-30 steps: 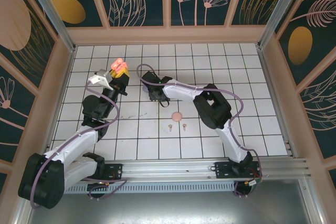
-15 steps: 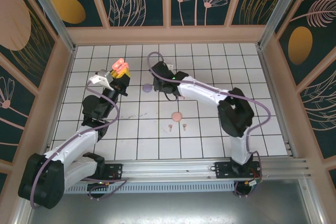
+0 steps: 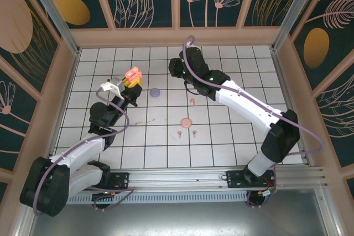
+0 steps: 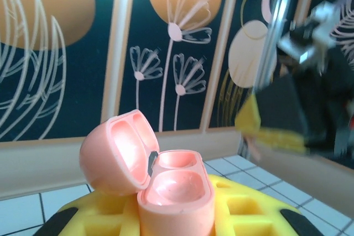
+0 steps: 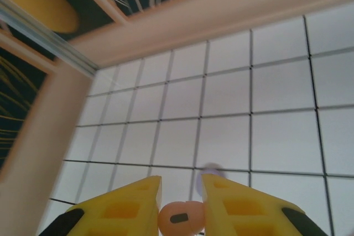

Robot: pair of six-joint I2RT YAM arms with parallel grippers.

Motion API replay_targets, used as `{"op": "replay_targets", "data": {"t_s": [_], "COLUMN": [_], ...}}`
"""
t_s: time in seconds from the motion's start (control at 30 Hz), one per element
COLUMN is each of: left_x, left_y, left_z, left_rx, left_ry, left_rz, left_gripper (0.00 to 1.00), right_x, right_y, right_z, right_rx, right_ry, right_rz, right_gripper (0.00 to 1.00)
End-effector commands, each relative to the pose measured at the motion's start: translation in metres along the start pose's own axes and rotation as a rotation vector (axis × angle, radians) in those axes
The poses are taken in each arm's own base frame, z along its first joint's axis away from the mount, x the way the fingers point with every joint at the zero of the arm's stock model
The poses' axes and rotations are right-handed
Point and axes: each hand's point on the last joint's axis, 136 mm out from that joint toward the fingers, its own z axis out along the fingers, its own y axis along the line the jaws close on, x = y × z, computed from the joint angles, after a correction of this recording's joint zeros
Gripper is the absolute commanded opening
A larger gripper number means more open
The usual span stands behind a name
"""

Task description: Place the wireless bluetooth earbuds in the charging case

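Since a second ago the right arm has swung out from the middle of the worktop (image 3: 232,136) towards the far wall, uncovering the lilac case (image 3: 155,92), and the left gripper (image 3: 131,81) has shifted slightly right. The right gripper (image 3: 176,71) hangs above the far tiles; in its wrist view (image 5: 181,192) the yellow jaws stand a little apart, clamped on a coral-pink earbud (image 5: 181,218). The left gripper (image 4: 171,208) has its jaws closed on the base of a coral-pink charging case (image 4: 174,189), held up with the lid hinged open and both wells bare. On the tiles lie a small coral-pink piece (image 3: 192,101), a round pink case (image 3: 186,121) and, just nearer the arms, two pale pink earbuds (image 3: 178,134).
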Motion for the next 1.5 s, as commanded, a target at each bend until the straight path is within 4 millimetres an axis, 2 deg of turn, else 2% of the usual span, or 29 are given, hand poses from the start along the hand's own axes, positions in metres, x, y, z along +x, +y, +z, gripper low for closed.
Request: {"op": "replay_targets", "data": {"t_s": [0.0, 0.17, 0.3, 0.6, 0.9, 1.17, 1.47], "left_x": [-0.004, 0.004, 0.002, -0.009, -0.008, -0.01, -0.015], "left_y": [-0.024, -0.044, -0.053, -0.072, -0.085, -0.081, -0.08], "left_z": [0.001, 0.009, 0.018, 0.043, 0.058, 0.064, 0.064], "left_rx": [0.112, 0.172, 0.202, 0.266, 0.29, 0.229, 0.219], "left_ry": [-0.031, -0.025, -0.035, -0.091, -0.106, -0.125, -0.14], "left_rz": [0.093, 0.157, 0.181, 0.203, 0.226, 0.256, 0.241], "left_gripper": [0.0, 0.0, 0.0, 0.0, 0.0, 0.0, 0.0], "right_x": [-0.032, -0.05, -0.057, -0.049, -0.031, -0.014, -0.003], "right_y": [0.032, 0.055, 0.064, 0.084, 0.092, 0.097, 0.099], "right_z": [-0.03, -0.063, -0.082, -0.117, -0.125, -0.13, -0.118], "right_rx": [-0.16, -0.299, -0.387, -0.603, -0.724, -0.784, -0.787], "right_ry": [-0.098, -0.169, -0.216, -0.3, -0.359, -0.391, -0.399], "right_rz": [-0.025, -0.029, -0.026, -0.031, -0.044, -0.063, -0.046], "right_gripper": [0.24, 0.24, 0.25, 0.26, 0.26, 0.26, 0.26]}}
